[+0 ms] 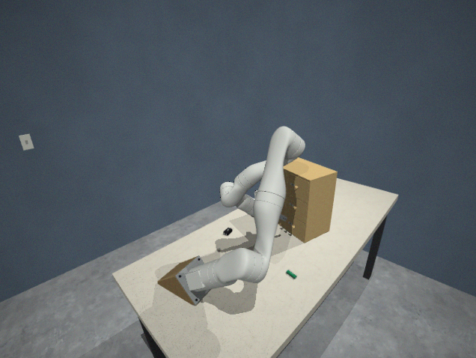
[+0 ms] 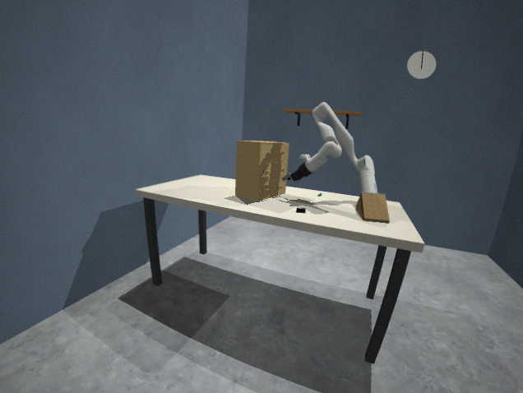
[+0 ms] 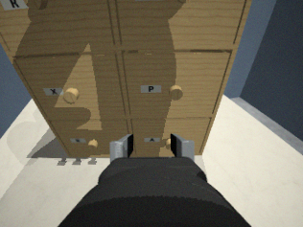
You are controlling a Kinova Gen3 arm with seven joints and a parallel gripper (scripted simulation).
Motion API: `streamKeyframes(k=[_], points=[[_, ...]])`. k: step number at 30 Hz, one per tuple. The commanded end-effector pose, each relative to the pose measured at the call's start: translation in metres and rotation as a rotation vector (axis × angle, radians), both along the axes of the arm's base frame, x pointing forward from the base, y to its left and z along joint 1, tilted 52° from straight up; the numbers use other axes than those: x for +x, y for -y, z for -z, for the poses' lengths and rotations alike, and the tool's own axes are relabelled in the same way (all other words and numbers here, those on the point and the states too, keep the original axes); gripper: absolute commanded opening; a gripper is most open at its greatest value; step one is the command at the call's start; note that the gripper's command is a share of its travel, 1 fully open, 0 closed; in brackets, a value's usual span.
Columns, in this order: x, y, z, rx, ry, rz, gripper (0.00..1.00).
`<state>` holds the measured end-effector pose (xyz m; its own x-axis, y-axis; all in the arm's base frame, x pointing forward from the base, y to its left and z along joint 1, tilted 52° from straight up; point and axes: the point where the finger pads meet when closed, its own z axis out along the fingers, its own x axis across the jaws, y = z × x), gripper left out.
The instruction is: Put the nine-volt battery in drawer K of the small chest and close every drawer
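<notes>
Wrist view: an open gripper (image 2: 287,178) (image 3: 151,142), jaws apart and bare, faces a wooden chest (image 1: 319,207) (image 2: 248,168) (image 3: 178,66) — its drawers look shut. On the table (image 1: 369,200) (image 2: 190,187) (image 3: 261,138) lie a green cylinder (image 1: 291,274) (image 2: 319,194) and, apart, a small black block (image 1: 227,231) (image 2: 300,210) — probably the nine-volt battery.

Black blocky nine-volt battery (image 1: 227,231) (image 2: 300,210) lying on table (image 1: 361,196) (image 2: 190,190) (image 3: 254,143); wooden chest (image 1: 319,207) (image 2: 248,168) (image 3: 119,85) upright, visible drawers (image 1: 301,210) (image 2: 270,168) (image 3: 206,71) pushed in
</notes>
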<state>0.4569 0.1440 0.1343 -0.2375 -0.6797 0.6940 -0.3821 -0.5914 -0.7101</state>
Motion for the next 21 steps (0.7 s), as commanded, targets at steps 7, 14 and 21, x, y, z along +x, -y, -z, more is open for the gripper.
streamKeyframes(k=[7,14,21], points=[[0.006,0.017,0.014,-0.004,-0.001,0.001,1.00],[0.015,0.041,0.034,-0.004,-0.001,0.001,1.00],[0.018,0.048,0.041,-0.004,-0.001,0.001,1.00]])
